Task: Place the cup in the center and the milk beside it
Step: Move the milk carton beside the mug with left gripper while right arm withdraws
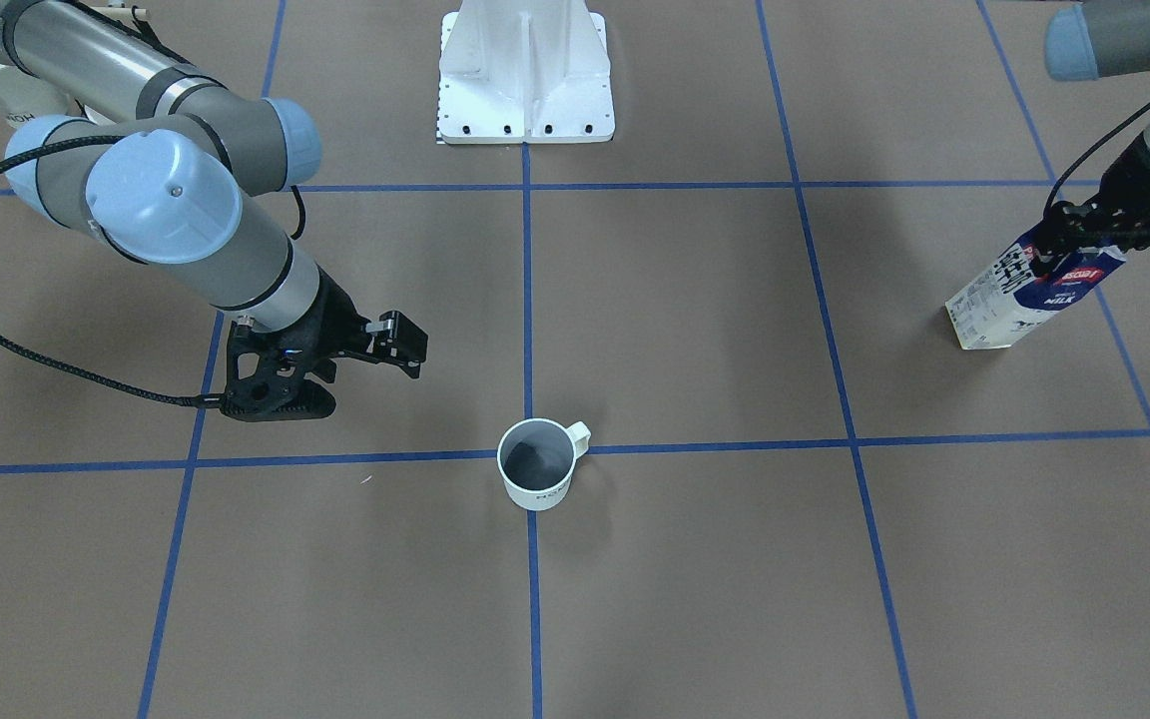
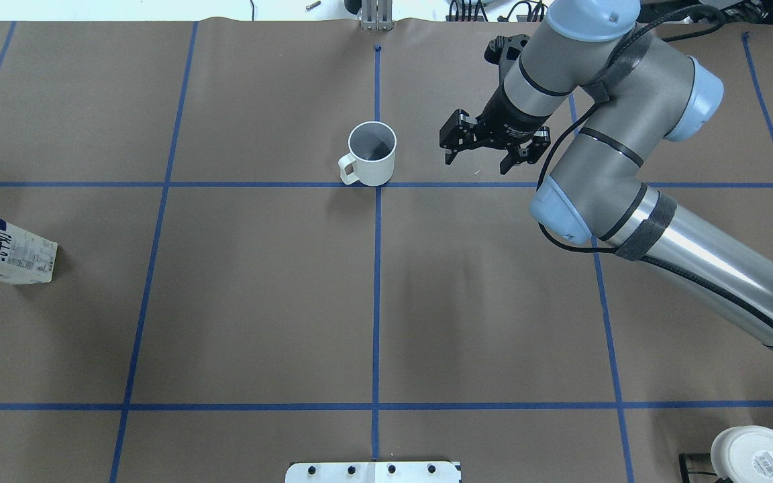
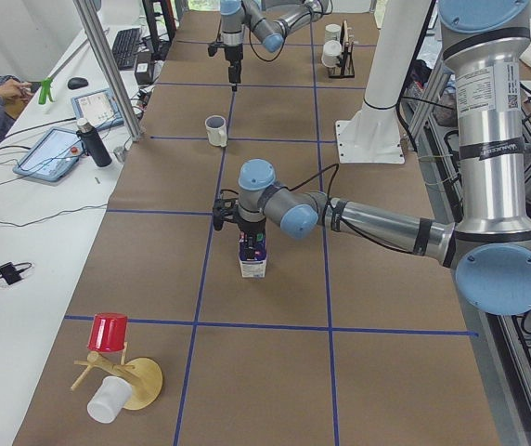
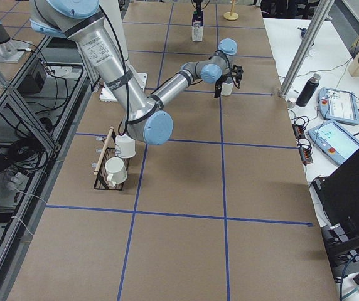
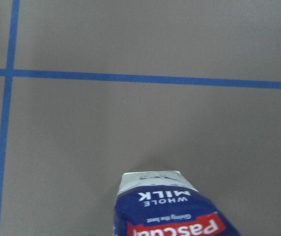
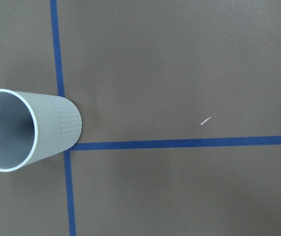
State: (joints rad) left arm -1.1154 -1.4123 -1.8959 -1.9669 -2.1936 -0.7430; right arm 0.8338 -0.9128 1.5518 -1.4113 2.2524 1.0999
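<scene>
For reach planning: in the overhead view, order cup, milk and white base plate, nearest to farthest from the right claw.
1. cup, just left of the right claw.
2. white base plate, bottom edge.
3. milk, far left edge.

Two white mugs (image 4: 125, 148) share a black wire rack (image 4: 98, 182) on the table (image 4: 179, 182).

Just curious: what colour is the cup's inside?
Grey; the cup shows it best in the overhead view.

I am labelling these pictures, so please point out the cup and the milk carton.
cup (image 2: 374, 169), overhead view, on its white outer wall below the rim.
milk carton (image 1: 1049, 298), front-facing view, on its blue face beside the MILK lettering.
</scene>
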